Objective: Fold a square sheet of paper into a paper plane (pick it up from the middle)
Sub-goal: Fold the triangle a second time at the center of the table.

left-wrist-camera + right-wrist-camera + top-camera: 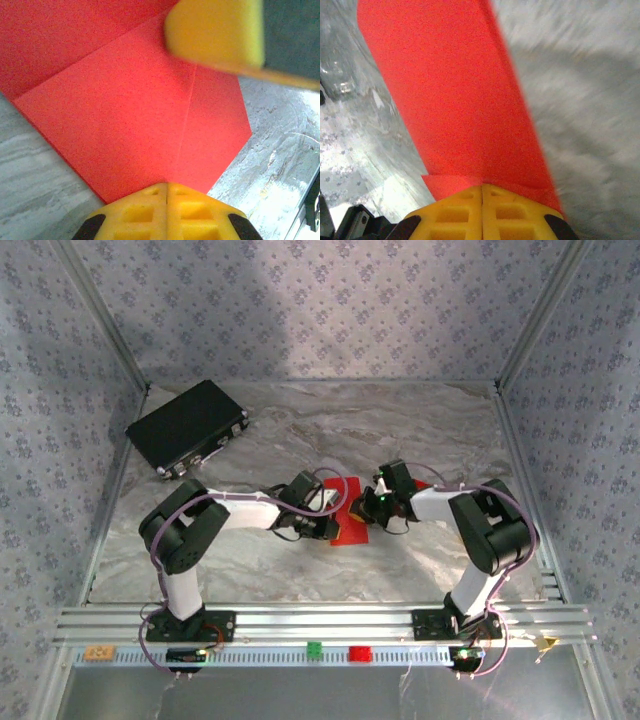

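The square sheet of paper (352, 522) is bright red and lies partly folded on the marbled table (300, 440), between my two grippers. In the left wrist view the paper (135, 110) shows two flaps meeting along a centre crease, with a corner pointing right. My left gripper (167, 186) is shut, its yellow tips resting on the near edge at that crease. A yellow finger (215, 32) of the right gripper hovers over the far part. In the right wrist view the paper (460, 100) runs away as a long strip, and my right gripper (482, 187) is shut with its tips on it.
A big flat black box (188, 426) lies at the back left of the table. On the front rail sit a small green block (314, 648), a small red block (359, 653) and an orange tag (98, 651). Patterned walls close in the sides and back.
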Controlling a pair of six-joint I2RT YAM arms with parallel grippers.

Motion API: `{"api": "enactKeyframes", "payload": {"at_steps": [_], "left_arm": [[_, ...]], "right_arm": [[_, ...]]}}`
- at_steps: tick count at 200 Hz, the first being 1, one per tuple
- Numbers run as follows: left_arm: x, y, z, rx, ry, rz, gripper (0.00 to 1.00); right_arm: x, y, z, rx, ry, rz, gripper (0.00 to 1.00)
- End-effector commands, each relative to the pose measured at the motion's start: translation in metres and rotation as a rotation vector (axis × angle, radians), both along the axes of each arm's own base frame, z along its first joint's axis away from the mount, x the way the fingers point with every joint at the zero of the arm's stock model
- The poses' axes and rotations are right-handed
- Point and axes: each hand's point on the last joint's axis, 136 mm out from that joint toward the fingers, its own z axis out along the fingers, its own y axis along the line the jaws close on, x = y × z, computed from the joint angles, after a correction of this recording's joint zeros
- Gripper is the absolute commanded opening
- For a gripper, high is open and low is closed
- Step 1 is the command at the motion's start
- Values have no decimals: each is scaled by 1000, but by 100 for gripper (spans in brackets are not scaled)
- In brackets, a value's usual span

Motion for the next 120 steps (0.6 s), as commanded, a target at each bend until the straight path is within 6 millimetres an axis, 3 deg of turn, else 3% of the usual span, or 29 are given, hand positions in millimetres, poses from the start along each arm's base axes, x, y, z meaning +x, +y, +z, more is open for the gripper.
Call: {"api": "enactKeyframes", "payload": {"at_steps": [1,34,65,88,120], "left_arm": [[-18,28,-37,148,80,22,0],[-17,28,-38,147,84,27,0],[-17,27,-37,142,82,28,0],[-16,26,-35,137,79,29,0],[-15,25,-33,135,76,28,0]], "right_arm": [[9,-20,-6,-26,2,-38,7],[21,-37,-9,-3,1,-86,8],[27,-34,16,18,-72,-85,8],[21,-24,32,14,-116,-56,9],[2,7,27,32,-92,36,9]]}}
